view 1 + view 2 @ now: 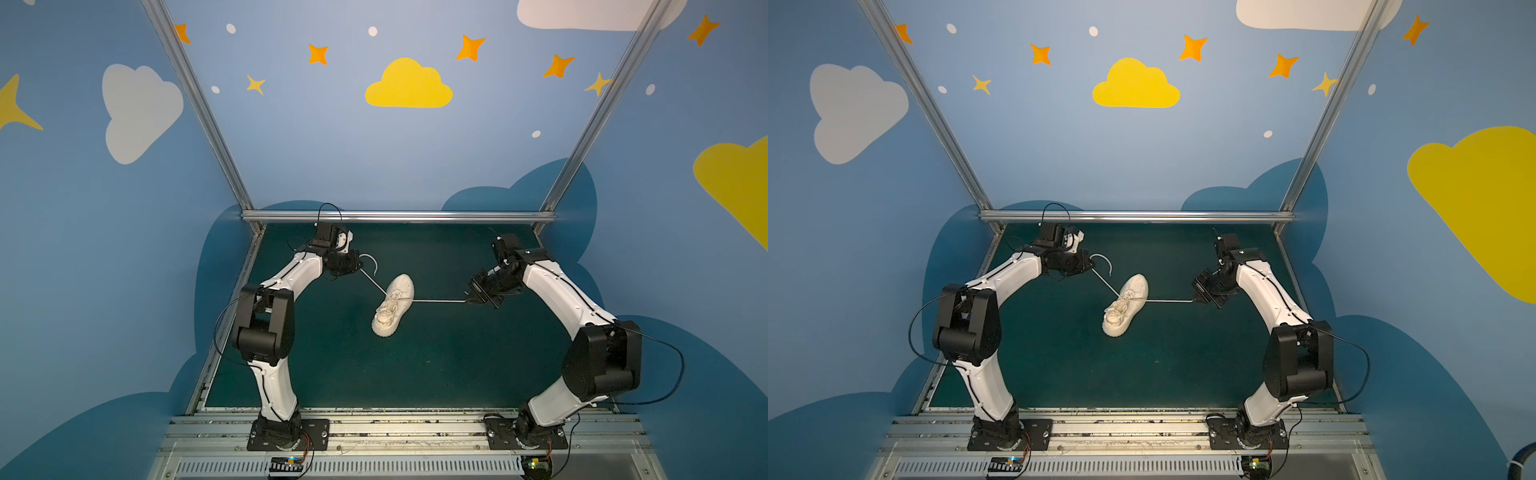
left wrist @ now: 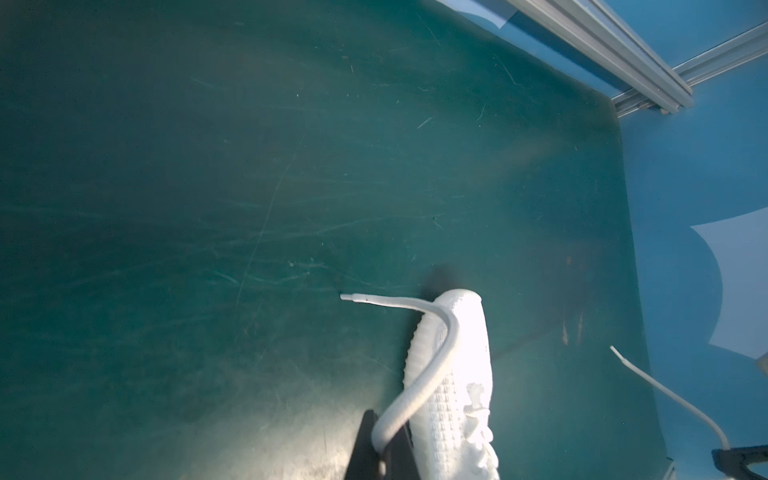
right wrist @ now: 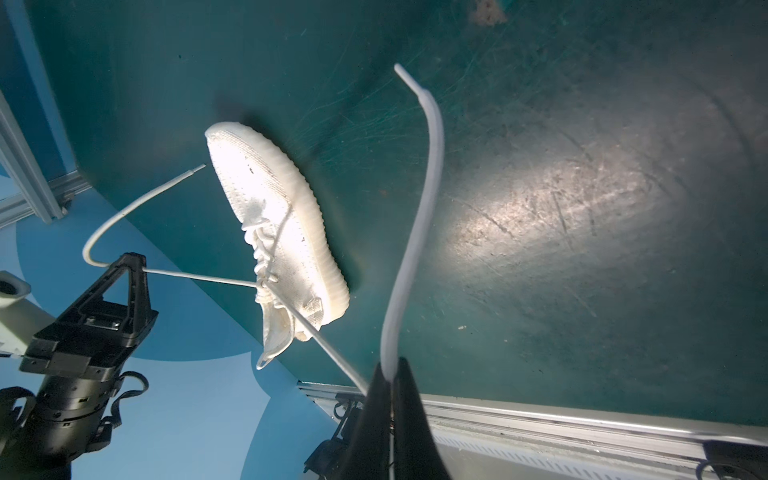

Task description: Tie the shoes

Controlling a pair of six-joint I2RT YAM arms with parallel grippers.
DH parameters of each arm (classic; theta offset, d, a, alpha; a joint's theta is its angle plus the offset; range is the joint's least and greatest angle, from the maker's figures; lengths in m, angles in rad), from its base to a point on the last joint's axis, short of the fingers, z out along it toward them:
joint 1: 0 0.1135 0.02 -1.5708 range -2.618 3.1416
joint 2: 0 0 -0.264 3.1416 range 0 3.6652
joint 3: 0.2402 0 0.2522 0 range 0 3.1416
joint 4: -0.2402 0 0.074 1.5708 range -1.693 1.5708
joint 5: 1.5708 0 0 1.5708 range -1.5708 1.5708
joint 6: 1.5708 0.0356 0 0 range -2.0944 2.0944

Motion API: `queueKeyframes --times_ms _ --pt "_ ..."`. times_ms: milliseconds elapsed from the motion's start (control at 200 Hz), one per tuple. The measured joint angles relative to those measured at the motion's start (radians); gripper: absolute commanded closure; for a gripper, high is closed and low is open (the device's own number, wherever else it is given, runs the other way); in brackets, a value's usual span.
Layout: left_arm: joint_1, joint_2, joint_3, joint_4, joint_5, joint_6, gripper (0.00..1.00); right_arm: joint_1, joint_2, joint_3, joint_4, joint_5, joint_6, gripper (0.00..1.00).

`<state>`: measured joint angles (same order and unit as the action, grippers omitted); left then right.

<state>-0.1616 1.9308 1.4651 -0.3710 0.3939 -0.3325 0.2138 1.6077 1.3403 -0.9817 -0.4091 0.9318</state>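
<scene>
An off-white knit shoe (image 1: 392, 305) (image 1: 1125, 305) lies on the green mat, mid-table, toe towards the back. My left gripper (image 1: 358, 268) (image 1: 1090, 268) is shut on the left lace (image 1: 374, 284), which runs taut from the shoe's eyelets; the lace's free end (image 1: 372, 262) curls beyond the jaws. My right gripper (image 1: 468, 301) (image 1: 1195, 301) is shut on the right lace (image 1: 440, 301), stretched straight from the shoe. The left wrist view shows the lace (image 2: 432, 365) pinched at the gripper (image 2: 384, 453) beside the shoe (image 2: 457, 395). The right wrist view shows the gripper (image 3: 390, 374) pinching a lace (image 3: 419, 208), with the shoe (image 3: 282, 232) beyond.
An aluminium frame rail (image 1: 399, 216) borders the green mat (image 1: 415, 365) at the back, with slanted posts (image 1: 199, 104) at both rear corners. Blue painted walls close in both sides. The arm bases sit on a metal rail (image 1: 399, 428) at the front.
</scene>
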Motion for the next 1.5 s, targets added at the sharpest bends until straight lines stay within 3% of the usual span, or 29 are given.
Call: queueKeyframes --times_ms 295,756,1502 --pt "0.015 0.086 0.071 -0.036 0.059 0.032 0.97 -0.006 -0.059 -0.087 -0.017 0.058 0.056 1.0" --pt "0.005 0.095 -0.056 -0.043 0.104 0.031 0.97 -0.042 -0.089 -0.26 0.014 0.076 0.093 1.0" --pt "0.037 0.095 -0.07 -0.058 0.115 0.068 0.97 -0.103 -0.127 -0.348 0.062 0.052 0.107 1.0"
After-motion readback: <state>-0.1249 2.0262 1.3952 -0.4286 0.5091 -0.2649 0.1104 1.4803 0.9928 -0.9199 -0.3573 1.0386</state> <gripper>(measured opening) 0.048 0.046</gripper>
